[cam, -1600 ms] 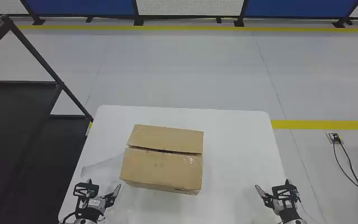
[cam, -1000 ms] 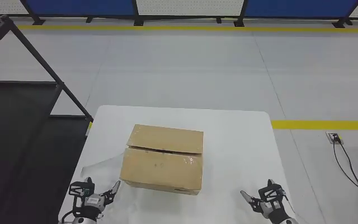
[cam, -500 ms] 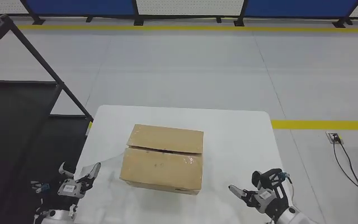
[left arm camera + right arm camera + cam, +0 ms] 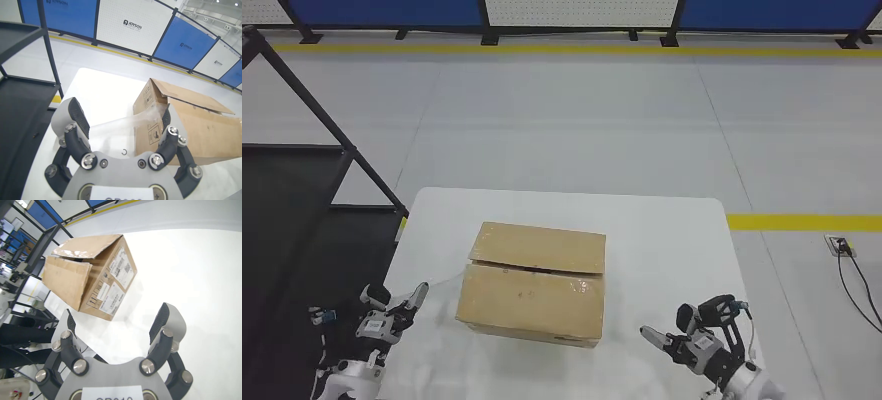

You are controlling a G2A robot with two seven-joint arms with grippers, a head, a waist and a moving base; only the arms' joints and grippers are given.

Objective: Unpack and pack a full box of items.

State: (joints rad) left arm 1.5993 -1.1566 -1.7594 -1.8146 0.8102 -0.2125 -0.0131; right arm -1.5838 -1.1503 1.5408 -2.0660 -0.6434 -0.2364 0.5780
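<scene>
A brown cardboard box (image 4: 532,285) sits in the middle of the white table (image 4: 662,240), its top flaps folded down with a dark seam between them. A clear strip of tape (image 4: 130,121) trails from the middle of its left end. My left gripper (image 4: 394,294) hovers at the table's left edge, beside the box's left end, open and holding nothing; the left wrist view has its fingers (image 4: 78,115) spread, with the box (image 4: 196,130) ahead. My right gripper (image 4: 689,320) is near the table's front, right of the box, open and holding nothing. From the right wrist view, the box (image 4: 90,275) shows its labelled end.
A black metal shelf rack (image 4: 292,230) stands close against the table's left side, right by my left gripper; its shelves (image 4: 20,98) show in the left wrist view. Bare tabletop lies behind and to the right of the box.
My left gripper has risen and turned at the table's left edge. My right gripper has shifted left, closer to the box's right end. The box has not moved.
</scene>
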